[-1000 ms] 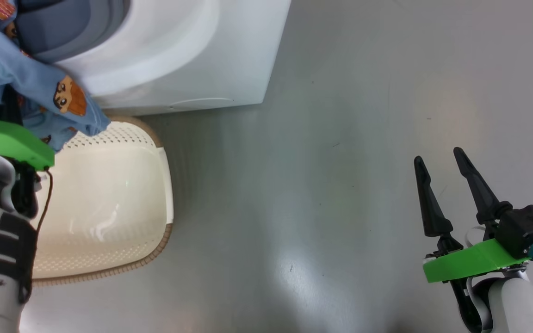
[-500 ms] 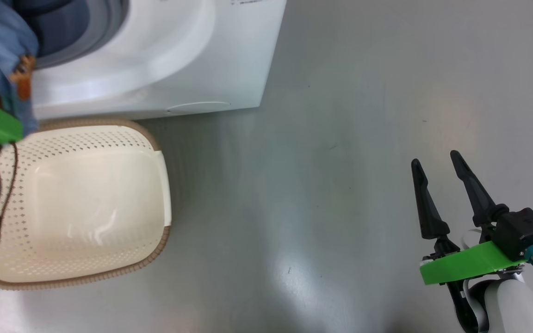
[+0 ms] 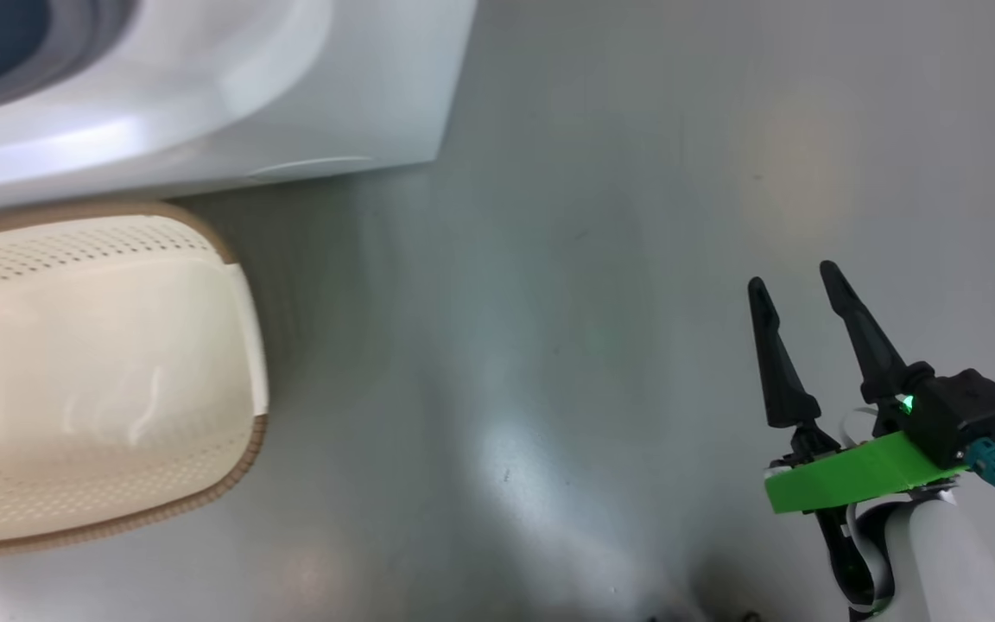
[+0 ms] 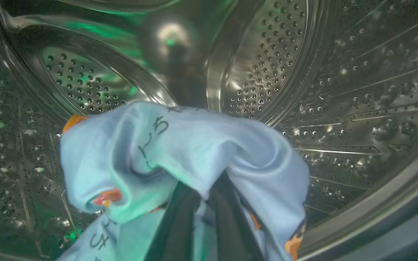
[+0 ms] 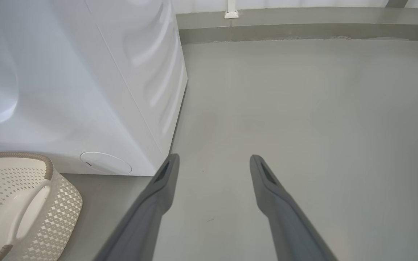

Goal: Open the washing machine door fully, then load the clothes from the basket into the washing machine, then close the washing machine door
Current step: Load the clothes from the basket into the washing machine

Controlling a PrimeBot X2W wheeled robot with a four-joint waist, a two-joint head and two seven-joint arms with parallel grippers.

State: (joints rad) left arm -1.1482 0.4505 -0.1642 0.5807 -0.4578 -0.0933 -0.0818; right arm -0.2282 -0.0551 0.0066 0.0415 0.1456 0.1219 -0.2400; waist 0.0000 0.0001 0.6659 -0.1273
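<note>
In the head view, the washing machine (image 3: pixel 247 104) fills the eleven o'clock corner: a smooth white front curving in to a grey rubber ring. Just below it, at nine o'clock, sits the basket (image 3: pixel 243 449). You can see its glossy cream bottom, perforated walls and brown woven-look rim. Your right gripper (image 3: pixel 793 278) is at four o'clock, well apart from both. It is released, its two long dark fingers spread over the grey floor (image 3: pixel 549 302) and holding nothing.

In the left wrist view, you are looking into the drum (image 4: pixel 267 65), shiny steel dotted with round holes and raised ribs. A light-blue garment (image 4: pixel 180 145) with dark lettering and orange patches is bunched up inside it. The soft folds drape over your left gripper (image 4: pixel 202 206) at six o'clock, which is clenched on the fabric.

In the right wrist view, the released fingers point from six o'clock across bare floor. The machine's white side stands at ten o'clock, with a round filter cover (image 5: pixel 105 163) low on its front. The basket's perforated corner and one white handle show at eight o'clock.
</note>
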